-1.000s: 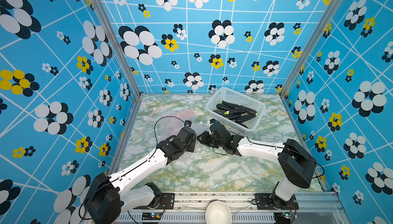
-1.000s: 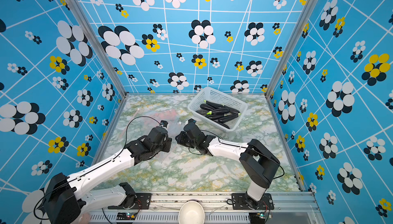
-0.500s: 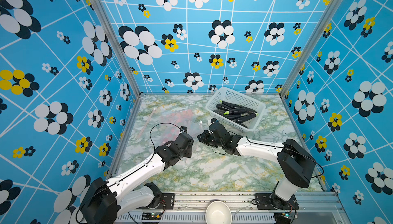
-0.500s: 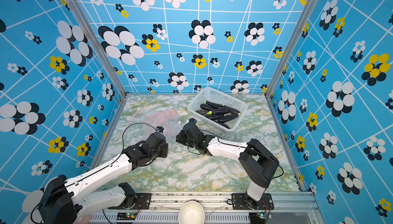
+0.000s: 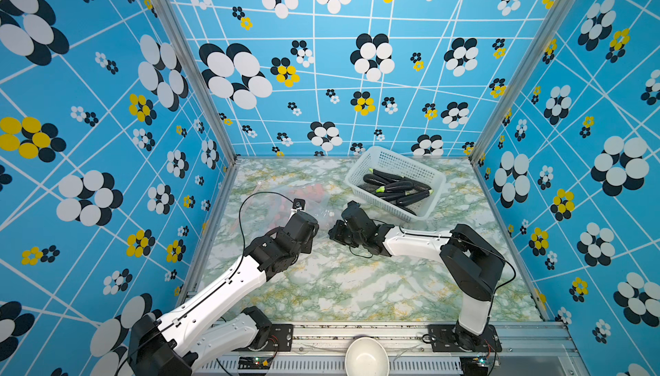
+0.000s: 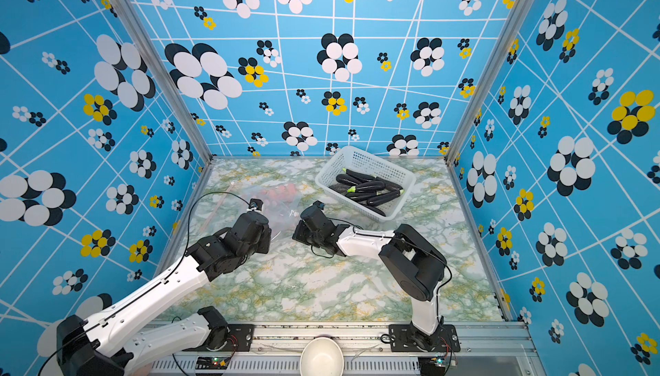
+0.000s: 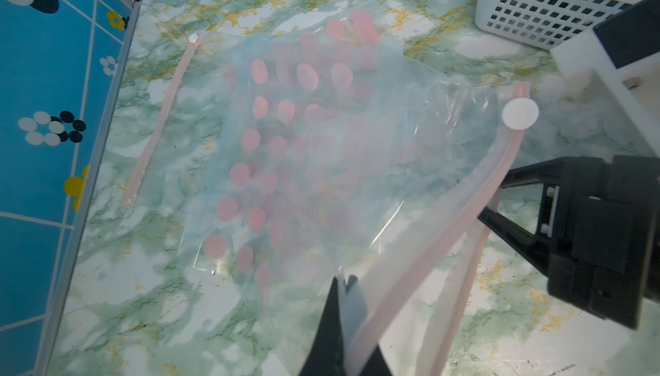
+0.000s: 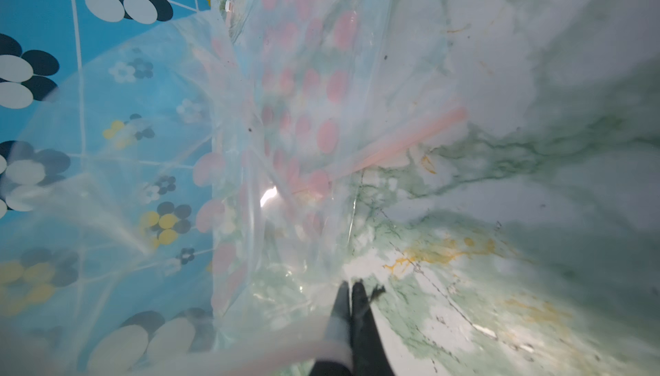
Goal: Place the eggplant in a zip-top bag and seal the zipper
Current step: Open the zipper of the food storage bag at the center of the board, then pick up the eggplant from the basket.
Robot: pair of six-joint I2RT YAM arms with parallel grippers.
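Note:
Several dark purple eggplants [image 5: 394, 186] lie in the white basket [image 5: 403, 167] at the back right. A clear zip-top bag [image 7: 285, 149] with pink dots lies on the marble table, its pink zipper strip [image 7: 446, 227] and white slider [image 7: 519, 113] raised off the surface. My left gripper [image 7: 344, 281] is shut on one lip of the bag's mouth. My right gripper [image 8: 351, 285] is shut on the other lip, and the two grippers [image 5: 316, 229] [image 5: 330, 231] face each other closely at mid table. The bag holds no eggplant.
Another pink zip strip [image 7: 160, 117] lies flat near the left wall. The basket [image 7: 535, 10] stands just behind the right arm. A white bowl [image 5: 366, 356] sits on the front rail. Bare marble [image 5: 357, 285] stretches toward the front edge.
The left arm shifted up and to the left, still holding the bag's lip. The right arm moved down a little with its jaws pressed together on the film.

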